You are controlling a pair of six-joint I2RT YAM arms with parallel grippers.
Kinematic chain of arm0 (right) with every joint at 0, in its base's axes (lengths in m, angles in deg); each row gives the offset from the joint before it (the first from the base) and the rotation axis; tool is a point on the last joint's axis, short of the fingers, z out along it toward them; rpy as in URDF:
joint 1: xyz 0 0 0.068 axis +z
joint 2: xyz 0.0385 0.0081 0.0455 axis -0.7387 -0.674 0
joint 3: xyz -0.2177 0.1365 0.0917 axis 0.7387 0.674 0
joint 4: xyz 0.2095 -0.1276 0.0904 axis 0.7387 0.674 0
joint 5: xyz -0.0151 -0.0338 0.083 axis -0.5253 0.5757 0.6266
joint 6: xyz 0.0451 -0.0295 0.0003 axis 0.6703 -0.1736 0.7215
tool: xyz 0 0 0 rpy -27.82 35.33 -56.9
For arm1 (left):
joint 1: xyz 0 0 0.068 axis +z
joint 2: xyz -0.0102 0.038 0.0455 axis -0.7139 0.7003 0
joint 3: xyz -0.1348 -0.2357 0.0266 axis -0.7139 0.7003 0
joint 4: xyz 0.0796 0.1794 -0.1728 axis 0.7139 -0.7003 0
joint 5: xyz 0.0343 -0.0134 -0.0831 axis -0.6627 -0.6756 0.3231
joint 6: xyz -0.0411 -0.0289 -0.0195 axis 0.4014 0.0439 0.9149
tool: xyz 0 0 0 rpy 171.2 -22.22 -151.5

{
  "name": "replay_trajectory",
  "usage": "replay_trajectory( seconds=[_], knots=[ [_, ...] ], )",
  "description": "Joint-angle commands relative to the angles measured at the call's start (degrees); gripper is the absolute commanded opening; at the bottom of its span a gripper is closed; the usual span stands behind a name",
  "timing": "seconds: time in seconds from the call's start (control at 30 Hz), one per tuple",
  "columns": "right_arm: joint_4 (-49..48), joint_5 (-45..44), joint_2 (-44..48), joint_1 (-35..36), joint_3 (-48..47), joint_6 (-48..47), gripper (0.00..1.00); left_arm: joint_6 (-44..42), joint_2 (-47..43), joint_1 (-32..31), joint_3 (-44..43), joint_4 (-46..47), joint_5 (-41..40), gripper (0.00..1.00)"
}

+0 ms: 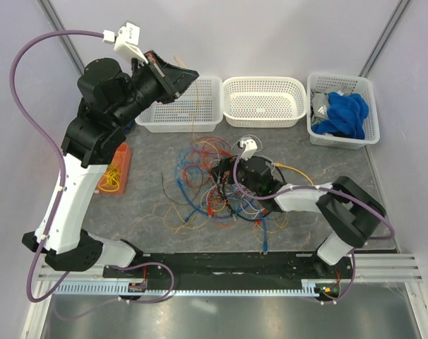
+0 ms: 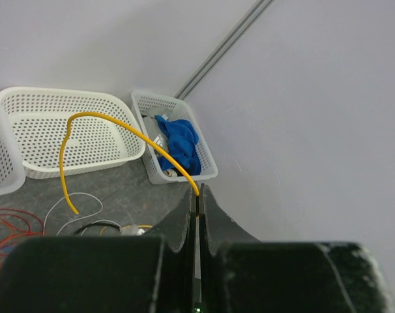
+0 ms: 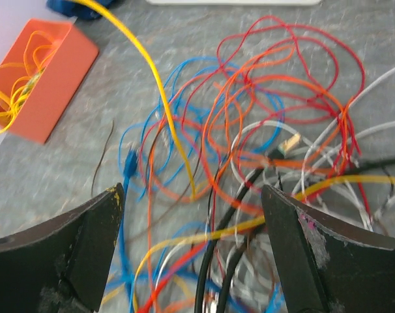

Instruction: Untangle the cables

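Observation:
The cables (image 1: 203, 185) lie in a tangle of red, orange, blue, yellow, white and black wires mid-table. My left gripper (image 1: 188, 75) is raised high over the left basket and is shut on a yellow wire (image 2: 113, 121), which arcs out from the closed gripper (image 2: 199, 194) and hangs down. My right gripper (image 1: 220, 176) is low over the tangle, open. In the right wrist view the gripper (image 3: 192, 193) straddles the cables (image 3: 249, 163), including black strands (image 3: 214, 261) and a yellow wire (image 3: 160, 98), gripping none.
Three white baskets stand along the back: left (image 1: 207, 92), middle (image 1: 265, 85), and right (image 1: 373, 92) holding a blue cloth (image 1: 348, 113). An orange box (image 1: 122, 159) with yellow wires sits at the left of the tangle; it also shows in the right wrist view (image 3: 60, 78).

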Motion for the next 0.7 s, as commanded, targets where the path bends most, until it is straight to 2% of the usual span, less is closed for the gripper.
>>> replay_trajectory(
  seconds=[0.0,0.1,0.13,0.17,0.2,0.23,0.27,0.37,0.4,0.53,0.57,0.63,0.67],
  knots=[
    [-10.8,-2.3,-5.6,0.1,-4.5,-0.6,0.93,0.7,-1.2,-0.1,1.5,0.3,1.9,0.02],
    [-14.6,-3.3,-9.2,0.1,-5.8,0.3,0.91,0.7,-1.9,-0.1,3.0,0.4,2.5,0.02],
    [-15.0,-3.3,-10.0,0.1,-6.3,0.4,0.87,0.8,-2.1,-0.1,3.5,0.6,2.6,0.02],
    [-14.8,-3.4,-11.2,0.0,-6.9,0.7,0.73,0.6,-2.4,-0.1,4.4,0.7,2.4,0.02],
    [-14.8,-3.0,-11.3,0.0,-7.3,0.7,0.63,0.5,-2.9,-0.1,4.7,0.6,2.1,0.02],
    [-14.9,-2.8,-11.0,0.0,-7.2,0.7,0.36,0.2,-3.4,-0.1,5.5,0.6,1.9,0.02],
    [-15.2,-3.0,-9.5,0.0,-6.7,0.8,0.26,-0.4,-3.8,-0.1,6.0,0.6,1.1,0.02],
    [-10.9,-4.8,-3.7,0.0,-6.0,0.1,0.03,-0.8,-6.2,-0.1,9.2,0.9,-1.6,0.02],
    [-8.8,-5.2,-1.8,0.0,-7.0,-1.0,0.00,-0.9,-7.0,-0.1,10.5,1.4,-1.9,0.02],
    [4.5,-7.4,9.0,0.1,-11.8,-4.2,0.00,-0.8,-12.7,-0.1,21.1,5.5,-4.4,0.02],
    [11.4,-7.7,12.8,0.0,-13.5,-4.8,0.00,-0.8,-13.9,-0.1,23.3,6.3,-5.0,0.02],
    [17.6,-8.5,16.1,0.1,-18.9,-6.7,0.00,-0.8,-17.7,0.0,29.9,9.5,-7.1,0.10],
    [23.9,-8.9,18.5,0.1,-21.0,-7.3,0.00,-0.9,-19.0,0.0,32.4,11.0,-8.1,0.20]
  ],
)
